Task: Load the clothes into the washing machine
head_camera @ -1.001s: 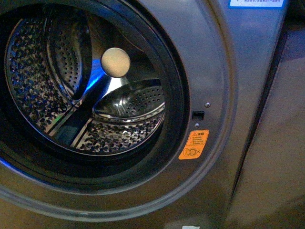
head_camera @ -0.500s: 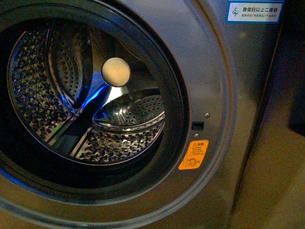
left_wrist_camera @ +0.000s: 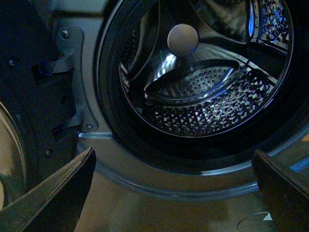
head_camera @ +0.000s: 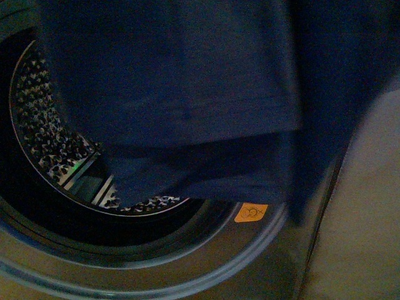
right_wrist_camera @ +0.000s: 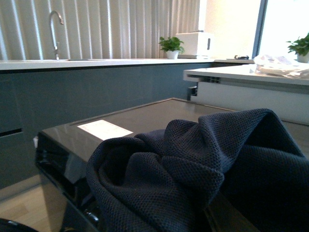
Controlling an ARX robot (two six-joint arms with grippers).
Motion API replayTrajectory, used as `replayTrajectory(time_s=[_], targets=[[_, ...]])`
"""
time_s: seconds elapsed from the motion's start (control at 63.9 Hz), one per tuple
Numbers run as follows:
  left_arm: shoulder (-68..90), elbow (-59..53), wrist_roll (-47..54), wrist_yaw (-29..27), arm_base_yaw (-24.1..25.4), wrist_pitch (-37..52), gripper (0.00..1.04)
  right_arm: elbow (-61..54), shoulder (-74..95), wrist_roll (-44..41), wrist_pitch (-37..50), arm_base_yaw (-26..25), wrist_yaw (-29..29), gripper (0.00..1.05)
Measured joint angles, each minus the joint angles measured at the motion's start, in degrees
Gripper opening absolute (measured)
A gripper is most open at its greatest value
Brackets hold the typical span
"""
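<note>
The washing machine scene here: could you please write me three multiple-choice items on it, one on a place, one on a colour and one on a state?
1. In the front view, where are the clothes?
A. On the floor
B. Folded on a shelf
C. Hanging before the drum mouth

2. What colour is the sticker on the washing machine?
A. Green
B. Orange
C. Pink

3. How is the left gripper?
A. Open
B. Shut on the clothes
C. Shut on a door handle

Key:
1 C, the dark fabric covers the upper part of the mouth.
2 B, its orange corner shows just under the fabric.
3 A, its fingers stand wide apart with nothing between them.
</note>
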Motion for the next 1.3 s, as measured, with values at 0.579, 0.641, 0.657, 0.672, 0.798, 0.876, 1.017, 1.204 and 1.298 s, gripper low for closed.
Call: replayTrajectory(time_s=[0.579, 0.641, 0.657, 0.672, 0.798, 0.876, 1.017, 1.204, 1.298], targets=[[0.0, 0.0, 0.0, 0.02, 0.0, 0.0, 0.98, 1.05, 4.0, 1.9, 1.25, -3.91, -7.96, 0.06], [0.0, 0.0, 0.0, 0.0, 0.0, 0.0, 0.98, 1.6, 2.73, 2.1, 1.46, -4.46, -7.56, 0.06], [0.0, 0.0, 0.0, 0.0, 0.0, 0.0, 0.98, 1.66, 2.54, 2.1, 1.49, -4.46, -7.56, 0.06], [0.0, 0.0, 0.0, 0.0, 0.0, 0.0, 0.98, 1.77, 2.23, 2.12, 1.53, -4.46, -7.63, 0.06], [0.0, 0.0, 0.0, 0.0, 0.0, 0.0, 0.98, 2.05, 1.7, 2.1, 1.55, -4.04, -7.96, 0.06], [0.0, 0.0, 0.0, 0.0, 0.0, 0.0, 0.98, 2.03, 2.1, 2.1, 1.55, -3.82, -8.09, 0.06], [0.0, 0.0, 0.0, 0.0, 0.0, 0.0, 0.98, 2.01, 2.36, 2.12, 1.53, -4.04, -7.87, 0.06], [0.0, 0.0, 0.0, 0.0, 0.0, 0.0, 0.98, 2.01, 2.36, 2.25, 1.53, -4.07, -7.91, 0.06], [0.0, 0.0, 0.0, 0.0, 0.0, 0.0, 0.98, 2.01, 2.36, 2.27, 1.55, -4.02, -7.93, 0.06]])
